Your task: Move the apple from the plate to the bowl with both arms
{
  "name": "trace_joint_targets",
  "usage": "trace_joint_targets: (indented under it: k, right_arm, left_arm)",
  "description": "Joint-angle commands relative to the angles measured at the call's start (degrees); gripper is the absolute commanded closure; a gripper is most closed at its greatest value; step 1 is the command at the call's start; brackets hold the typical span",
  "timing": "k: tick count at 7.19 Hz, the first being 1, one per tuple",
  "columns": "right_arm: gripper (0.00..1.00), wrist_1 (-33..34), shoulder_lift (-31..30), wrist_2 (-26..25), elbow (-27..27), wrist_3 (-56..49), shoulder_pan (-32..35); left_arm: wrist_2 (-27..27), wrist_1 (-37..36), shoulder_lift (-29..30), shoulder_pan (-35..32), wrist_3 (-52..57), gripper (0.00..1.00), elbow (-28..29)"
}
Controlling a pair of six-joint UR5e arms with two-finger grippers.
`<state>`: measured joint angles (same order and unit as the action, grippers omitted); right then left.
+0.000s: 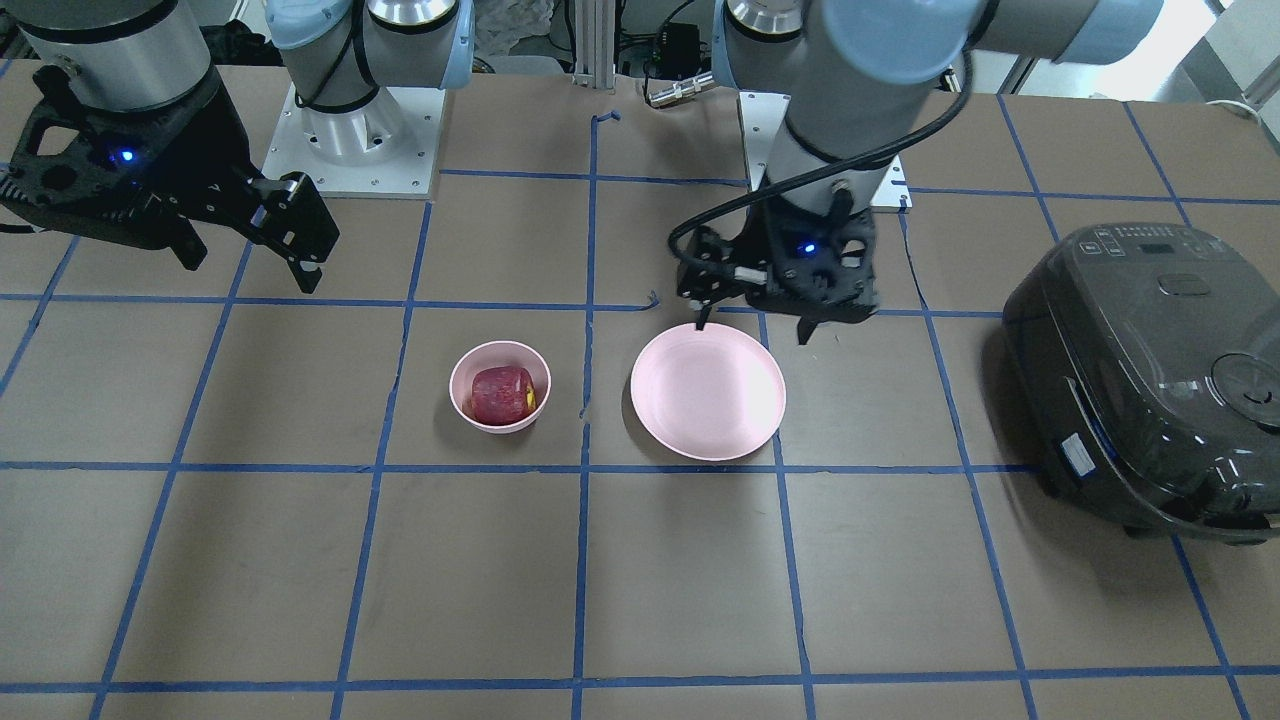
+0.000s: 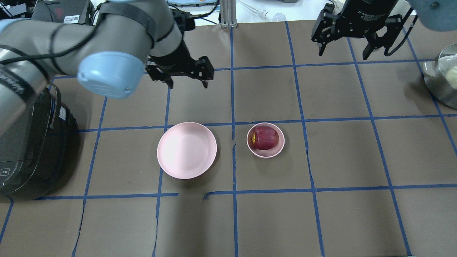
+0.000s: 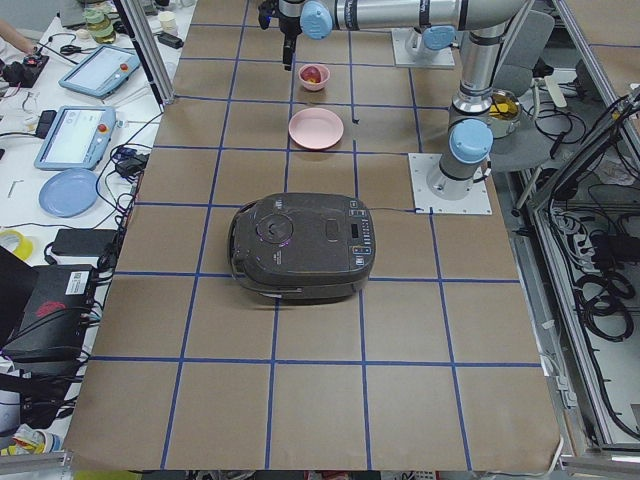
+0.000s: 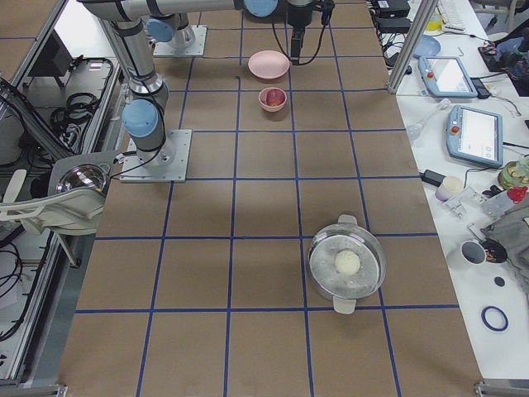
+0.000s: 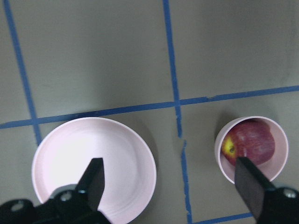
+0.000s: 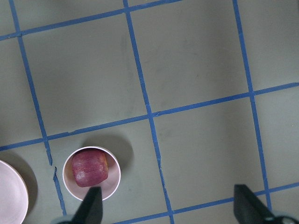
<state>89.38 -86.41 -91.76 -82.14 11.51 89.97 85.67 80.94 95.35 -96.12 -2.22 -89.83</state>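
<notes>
The dark red apple (image 2: pixel 265 137) with a yellow patch lies inside the small pink bowl (image 2: pixel 266 152) near the table's middle; it also shows in the front view (image 1: pixel 503 394) and both wrist views (image 5: pixel 250 142) (image 6: pixel 89 167). The wide pink plate (image 2: pixel 186 150) sits empty beside the bowl. My left gripper (image 2: pixel 187 84) hangs open and empty above the table behind the plate. My right gripper (image 2: pixel 343 53) is open and empty, raised high at the far right, well away from the bowl.
A dark rice cooker (image 2: pixel 25 142) stands on the left side of the table. A steel pot (image 2: pixel 442 78) with a pale round item sits at the right edge. Blue tape lines grid the brown table.
</notes>
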Motion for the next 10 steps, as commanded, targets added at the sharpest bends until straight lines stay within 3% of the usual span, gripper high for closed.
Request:
trace_joint_targets:
  k: [1,3,10]
  right_arm:
    - [0.00,0.00,0.01,0.00,-0.04,0.00,-0.05]
    - [0.00,0.00,0.01,0.00,-0.03,0.00,-0.05]
    - [0.00,0.44,0.01,0.79,-0.04,0.09,0.03]
  left_arm:
    - [5.44,10.26,-5.24,3.66,3.01,0.01,1.85]
    - [0.56,11.96,-6.76,4.09,3.09,0.01,2.03]
    - [2.13,14.34,-7.29,6.29,4.23,0.01,2.03]
